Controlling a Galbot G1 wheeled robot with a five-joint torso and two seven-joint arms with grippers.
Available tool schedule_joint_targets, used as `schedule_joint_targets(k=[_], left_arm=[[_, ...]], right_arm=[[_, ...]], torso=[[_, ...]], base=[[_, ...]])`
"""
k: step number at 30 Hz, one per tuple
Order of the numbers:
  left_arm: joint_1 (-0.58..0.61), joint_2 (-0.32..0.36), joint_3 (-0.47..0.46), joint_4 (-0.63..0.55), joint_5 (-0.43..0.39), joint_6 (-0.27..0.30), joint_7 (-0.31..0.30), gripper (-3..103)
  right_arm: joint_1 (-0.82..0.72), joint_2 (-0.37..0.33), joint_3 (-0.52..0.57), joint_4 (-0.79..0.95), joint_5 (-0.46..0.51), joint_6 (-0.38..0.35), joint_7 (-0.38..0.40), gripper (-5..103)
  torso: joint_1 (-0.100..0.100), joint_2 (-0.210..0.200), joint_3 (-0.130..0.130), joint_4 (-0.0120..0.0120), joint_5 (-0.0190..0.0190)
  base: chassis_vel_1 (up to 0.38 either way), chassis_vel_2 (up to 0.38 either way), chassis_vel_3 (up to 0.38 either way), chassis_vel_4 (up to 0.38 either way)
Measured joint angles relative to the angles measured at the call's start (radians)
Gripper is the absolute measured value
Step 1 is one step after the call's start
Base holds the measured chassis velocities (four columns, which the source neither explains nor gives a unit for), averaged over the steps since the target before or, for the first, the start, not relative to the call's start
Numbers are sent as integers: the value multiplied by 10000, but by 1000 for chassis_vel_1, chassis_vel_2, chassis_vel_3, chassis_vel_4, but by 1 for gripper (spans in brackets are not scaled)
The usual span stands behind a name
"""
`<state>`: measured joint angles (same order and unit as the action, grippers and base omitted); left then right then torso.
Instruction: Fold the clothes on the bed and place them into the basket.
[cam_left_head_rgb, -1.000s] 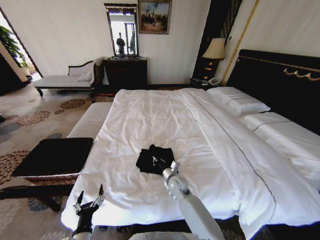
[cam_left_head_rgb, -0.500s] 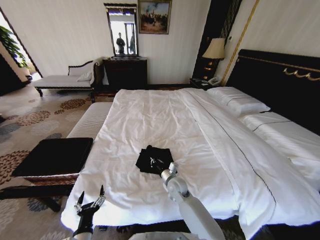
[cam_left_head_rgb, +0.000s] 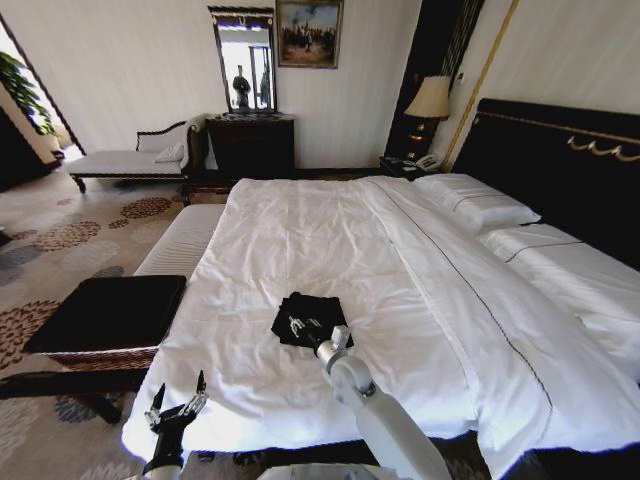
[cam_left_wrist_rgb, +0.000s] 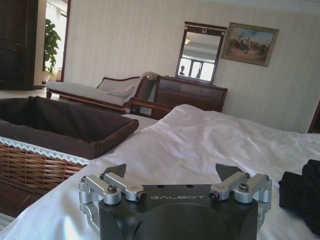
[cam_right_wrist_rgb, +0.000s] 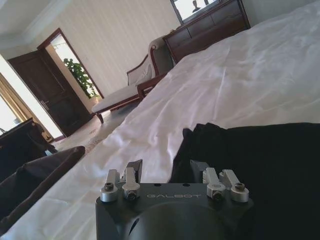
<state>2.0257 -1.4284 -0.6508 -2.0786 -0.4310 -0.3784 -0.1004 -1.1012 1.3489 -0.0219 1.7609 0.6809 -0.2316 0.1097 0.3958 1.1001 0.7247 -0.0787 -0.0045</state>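
1. Right gripper (cam_left_head_rgb: 297, 325): we find it reaching over the bed's near long side onto the folded garment. In the right wrist view (cam_right_wrist_rgb: 166, 172) its fingers stand apart, their tips low over the black cloth; whether they touch it we cannot tell.
2. Left gripper (cam_left_head_rgb: 178, 397): we find it at the bed's foot-end corner on the basket side, low above the duvet, holding nothing. In the left wrist view (cam_left_wrist_rgb: 171, 175) its fingers are spread wide over the white duvet.
3. Black T-shirt (cam_left_head_rgb: 308, 313): we log it as a compact, roughly square bundle lying on the duvet by the near long side of the bed, toward the basket side of the middle. The left wrist view shows one dark edge of it (cam_left_wrist_rgb: 302, 196); in the right wrist view (cam_right_wrist_rgb: 260, 155) it lies just ahead of the fingers. Lettering cannot be made out.
4. Bed (cam_left_head_rgb: 330, 250): white duvet, lightly creased, with white pillows (cam_left_head_rgb: 478, 205) against a black headboard (cam_left_head_rgb: 560, 160).
5. Basket (cam_left_head_rgb: 105, 312): we place it on a low bench beside the bed's foot-end corner, near the left gripper. The left wrist view (cam_left_wrist_rgb: 45, 165) shows woven wicker sides and a dark fabric lining with a white lace trim.
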Motion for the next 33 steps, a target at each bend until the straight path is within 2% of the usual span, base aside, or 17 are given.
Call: schedule_joint_targets(k=[1, 2, 4, 5, 8, 10, 12, 13, 15, 19, 20, 24, 29, 33], left_arm=[[1, 0, 9, -10, 8, 0, -1, 100], [1, 0, 9, -10, 8, 0, -1, 100], [7, -1, 41, -14, 29, 0, -4, 100], [9, -1, 59, -16, 46, 0, -5, 100], [10, -1, 98, -18, 77, -3, -6, 100], [10, 0, 138, -23, 100, -6, -11, 100], [10, 0, 154, -24, 114, -7, -11, 100], [9, 0, 166, -24, 123, -11, -12, 100], [11, -2, 180, -24, 130, -15, -12, 100], [47, -2, 226, -36, 206, -39, -15, 100], [47, -2, 226, -36, 206, -39, -15, 100], [109, -16, 117, -126, 197, -45, -15, 100], [174, -19, 1, -118, 161, -98, -3, 100], [160, -27, 99, -97, 180, -102, 6, 100]], right_arm=[[-49, 5, 25, 140, 31, 23, -43, 58], [-49, 5, 25, 140, 31, 23, -43, 58], [-122, 35, 173, 338, 116, 219, -125, 70], [-145, 44, 288, 384, 156, 314, -138, 70], [-164, 44, 589, 375, 96, 461, -136, 80], [-132, 5, 944, 75, -446, 719, -116, 91], [-86, -12, 1099, -118, -783, 850, -98, 91], [-1, -25, 1248, -377, -1101, 966, -46, 99], [96, -25, 1330, -645, -1333, 1033, 19, 99], [673, 30, 973, -1858, -2576, 1330, 115, 100], [673, 30, 973, -1858, -2576, 1330, 115, 100], [1341, 129, 122, -2857, -3687, 1626, 107, 100], [1842, 141, -736, -3203, -3965, 1685, 68, 100], [2067, 139, -1225, -3250, -3838, 1690, -7, 100]], torso=[[0, 0, 0, 0, 0], [0, 0, 0, 0, 0], [0, 0, 0, 0, 0], [0, 0, 0, 0, 0], [0, 0, 0, 0, 0], [0, 0, 0, 0, 1], [0, 0, 0, -1, 0], [0, 0, 0, -2, 0], [0, 0, 0, -2, 1], [1, 0, 0, 0, 0], [1, 0, 0, 0, 0], [1, 0, 1, 0, 0], [3, 0, 0, 0, 0], [2, 0, 0, 2, 0]], base=[[0, 0, 0, 0], [0, 0, 0, 0], [0, 0, 0, 0], [0, 0, 0, 0], [0, 0, 0, 0], [0, 0, 0, 0], [0, 0, 0, 0], [0, 0, 0, 0], [0, 0, 0, 0], [0, 0, 0, 0], [0, 0, 0, 0], [0, 0, 0, 0], [0, 0, 0, 0], [0, 0, 0, 0]])
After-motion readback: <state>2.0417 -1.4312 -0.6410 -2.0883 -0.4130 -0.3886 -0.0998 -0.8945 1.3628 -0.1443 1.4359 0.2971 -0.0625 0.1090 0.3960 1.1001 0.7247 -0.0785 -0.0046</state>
